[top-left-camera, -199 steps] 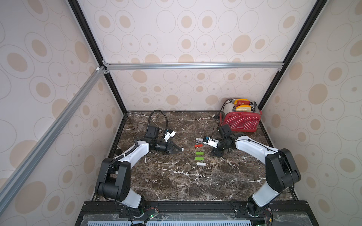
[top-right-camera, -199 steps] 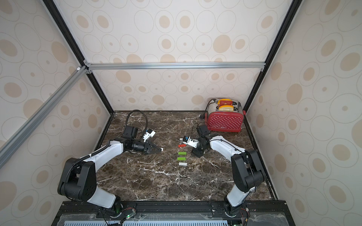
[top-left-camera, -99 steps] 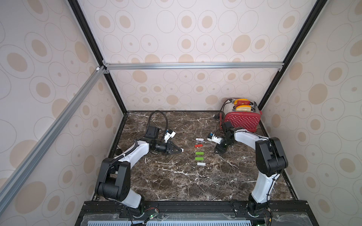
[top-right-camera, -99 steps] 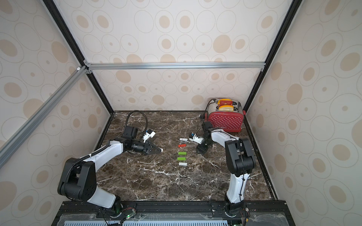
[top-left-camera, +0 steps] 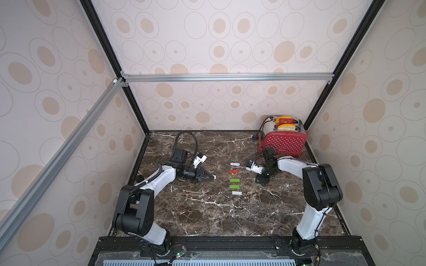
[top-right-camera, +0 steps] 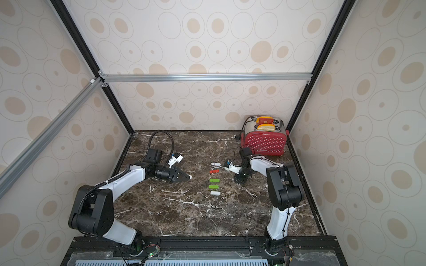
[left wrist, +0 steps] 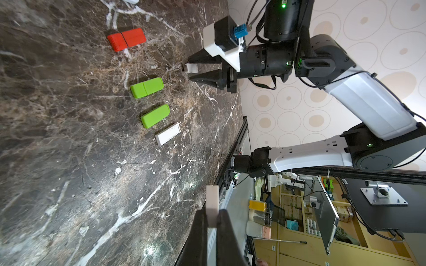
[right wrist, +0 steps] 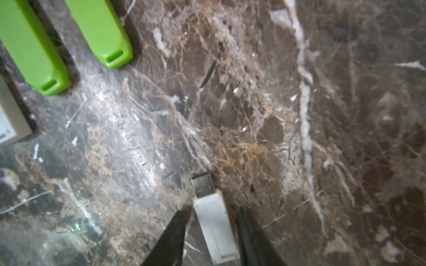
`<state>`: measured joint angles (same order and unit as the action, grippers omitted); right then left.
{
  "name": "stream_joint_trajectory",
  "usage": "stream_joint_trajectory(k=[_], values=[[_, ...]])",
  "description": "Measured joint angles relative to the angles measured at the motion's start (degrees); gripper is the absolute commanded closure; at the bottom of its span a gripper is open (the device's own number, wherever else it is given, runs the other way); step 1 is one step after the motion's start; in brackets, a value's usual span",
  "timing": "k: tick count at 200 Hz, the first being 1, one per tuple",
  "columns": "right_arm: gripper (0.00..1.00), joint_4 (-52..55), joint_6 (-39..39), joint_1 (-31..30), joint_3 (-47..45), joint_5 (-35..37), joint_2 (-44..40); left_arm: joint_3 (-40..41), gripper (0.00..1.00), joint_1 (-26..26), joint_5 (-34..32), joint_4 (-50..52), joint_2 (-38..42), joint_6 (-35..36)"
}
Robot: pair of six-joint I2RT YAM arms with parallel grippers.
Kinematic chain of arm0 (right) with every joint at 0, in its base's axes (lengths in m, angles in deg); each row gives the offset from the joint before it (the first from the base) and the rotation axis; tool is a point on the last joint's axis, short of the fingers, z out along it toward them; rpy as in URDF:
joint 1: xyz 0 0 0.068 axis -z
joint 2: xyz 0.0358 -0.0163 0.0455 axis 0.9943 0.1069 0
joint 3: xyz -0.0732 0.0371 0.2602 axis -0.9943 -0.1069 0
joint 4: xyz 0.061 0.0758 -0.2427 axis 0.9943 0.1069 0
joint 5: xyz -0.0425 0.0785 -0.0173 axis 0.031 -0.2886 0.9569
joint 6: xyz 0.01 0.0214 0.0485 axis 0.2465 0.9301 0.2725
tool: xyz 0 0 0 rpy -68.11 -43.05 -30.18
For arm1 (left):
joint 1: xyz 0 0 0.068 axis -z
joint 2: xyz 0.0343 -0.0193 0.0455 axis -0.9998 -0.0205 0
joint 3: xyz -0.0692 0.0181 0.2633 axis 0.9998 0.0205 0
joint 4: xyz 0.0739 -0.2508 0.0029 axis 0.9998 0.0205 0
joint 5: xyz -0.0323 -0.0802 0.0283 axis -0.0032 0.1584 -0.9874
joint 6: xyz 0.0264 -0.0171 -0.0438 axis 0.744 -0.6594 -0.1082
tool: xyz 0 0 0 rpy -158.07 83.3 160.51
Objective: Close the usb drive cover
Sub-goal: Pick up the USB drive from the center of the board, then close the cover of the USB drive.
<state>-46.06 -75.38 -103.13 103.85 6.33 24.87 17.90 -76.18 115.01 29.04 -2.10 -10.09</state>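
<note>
Dark veined marble tabletop (top-left-camera: 207,211) lies inside walls papered with tan ovals, and a red dotted toaster (top-left-camera: 284,142) stands at the table's 1 o'clock corner. Down the middle runs a row of capped sticks: a red drive (left wrist: 126,39), two green drives (left wrist: 147,87) and a white drive (left wrist: 167,137).

At 3 o'clock of that row the right gripper (right wrist: 212,210) points down at the marble. Its jaws stand apart on either side of the white usb drive (right wrist: 214,228), with a gap on each side, so nothing is clamped yet. The bare metal plug (right wrist: 202,185) sticks out past the fingertips; whether it touches the stone I cannot tell. At 9 o'clock of the row the left gripper (top-left-camera: 211,176) is clamped on the cream cap (left wrist: 212,198), which juts beyond its tips.

Drive and cap look light, rigid and smooth, so they are apt to slip or twist in a pinch. The body is best taken by its flat sides behind the plug, leaving the plug free, and the cap by its closed end. A skewed push would probably jam rather than bend anything.

Small print on the toaster's front and faint marks on the white drive are too small to read; no brand is legible
</note>
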Motion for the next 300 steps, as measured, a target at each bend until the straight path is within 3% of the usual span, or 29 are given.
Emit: stream_joint_trajectory(k=[85, 114, 138, 201, 300], values=[[0.88, -1.4, 0.55, -0.07, -3.26, 0.87, -2.67, 0.0, 1.0, 0.0, 0.0, 0.33, 0.0, 0.72], [0.89, -1.49, 1.03, -0.46, -3.56, -1.09, -4.48, 0.0, 1.0, 0.0, 0.04, 0.33, 0.0, 0.76], [0.91, -3.08, 1.77, -2.58, -5.35, -4.55, -10.82, 0.0, 1.0, 0.13, 1.2, -0.11, -0.33, 0.55], [0.9, -12.46, 5.09, -17.84, -11.69, -10.67, -27.47, 0.0, 1.0, 4.2, 5.7, -3.06, -2.78, -1.88], [0.9, -17.14, 7.8, -26.23, -11.82, -8.13, -25.99, -0.81, 1.0, 6.38, 8.85, -2.56, -4.44, -2.1]])
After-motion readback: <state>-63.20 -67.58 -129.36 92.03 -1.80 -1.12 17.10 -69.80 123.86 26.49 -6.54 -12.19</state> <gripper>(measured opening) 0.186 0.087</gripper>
